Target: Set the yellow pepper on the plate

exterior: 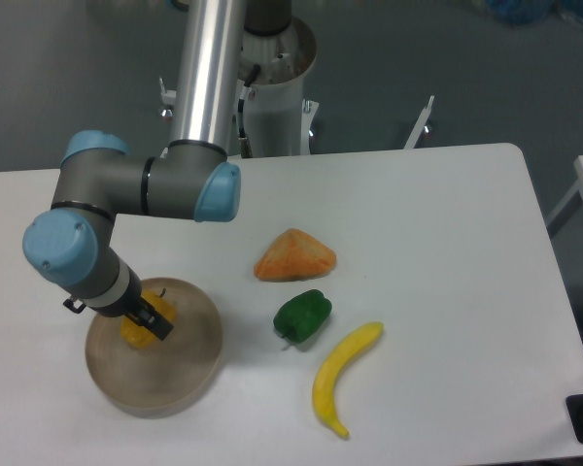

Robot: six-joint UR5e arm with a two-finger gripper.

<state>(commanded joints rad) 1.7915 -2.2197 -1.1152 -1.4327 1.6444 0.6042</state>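
The yellow pepper (136, 328) rests on the round beige plate (189, 361) at the front left of the table, toward the plate's left side. My gripper (151, 318) hangs straight over it, and the wrist hides much of the pepper. One dark finger (159, 324) shows at the pepper's right side, spread a little away from it. The gripper looks open, with its fingers up above the pepper.
An orange triangular lump (294, 256) lies mid-table. A green pepper (302, 316) sits just below it, and a yellow banana (341, 377) lies near the front edge. The arm's elbow and silver column (209, 73) stand above the plate area.
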